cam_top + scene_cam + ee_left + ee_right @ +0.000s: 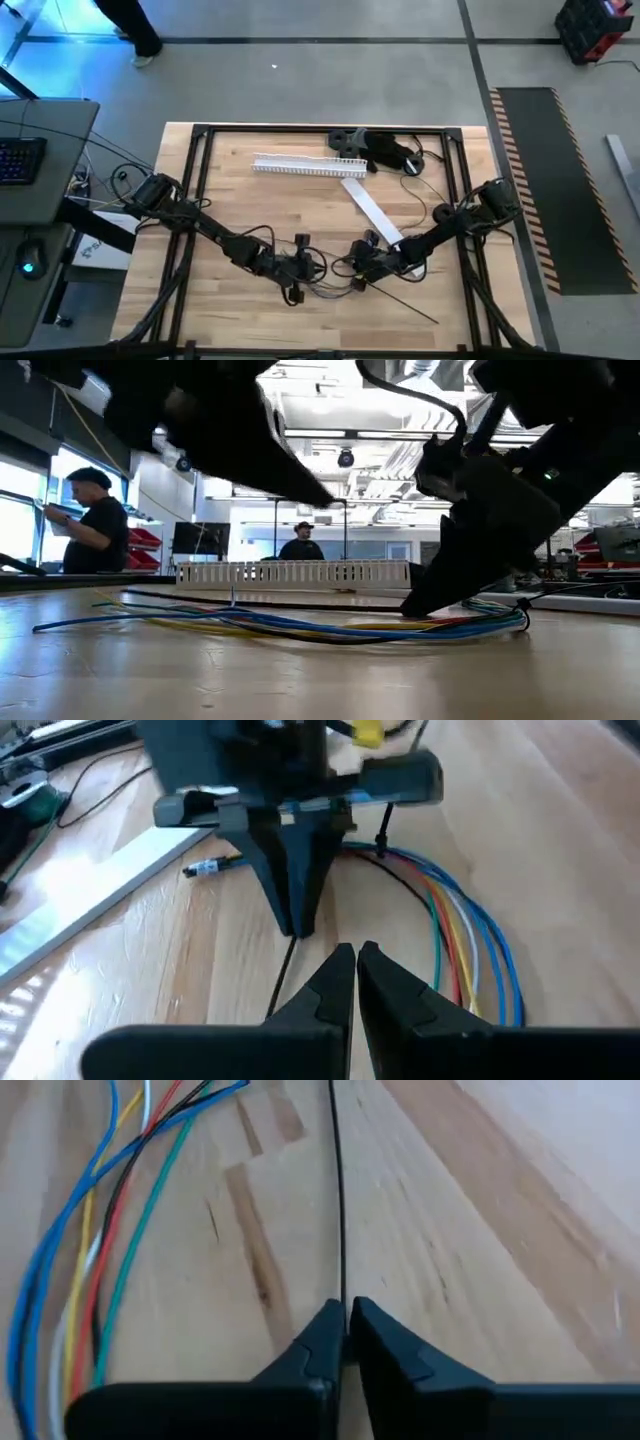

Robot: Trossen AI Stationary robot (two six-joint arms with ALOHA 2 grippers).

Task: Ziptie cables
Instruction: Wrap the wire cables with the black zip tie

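The cables [470, 935] are a ziptied bunch of thin blue, yellow, red, green, white and black wires. They lie in a curve on the wooden table [240, 310], and show also in the low view [300, 625] and the right wrist view [90, 1250]. A thin black ziptie [340, 1190] lies straight on the wood beside them. My right gripper [364, 264] stands tip-down at mid table, shut on the ziptie. My left gripper [355, 958], also seen from above [298, 266], faces it at close range, shut, with the ziptie [280, 980] passing just beside its fingers. My right gripper pinches the black ziptie [343, 1302] between its two fingers, coming at it slanting down from the table's right. The strip runs on straight ahead of the fingers and lies on the wood. My left gripper is shut; whether it touches the ziptie cannot be told.
A white slotted duct [300, 166], a flat white strip [372, 210] and a bulky black gadget [385, 150] lie toward the far edge. A thin dark line [410, 308] lies near the front right. People stand in the room beyond the table [90, 530].
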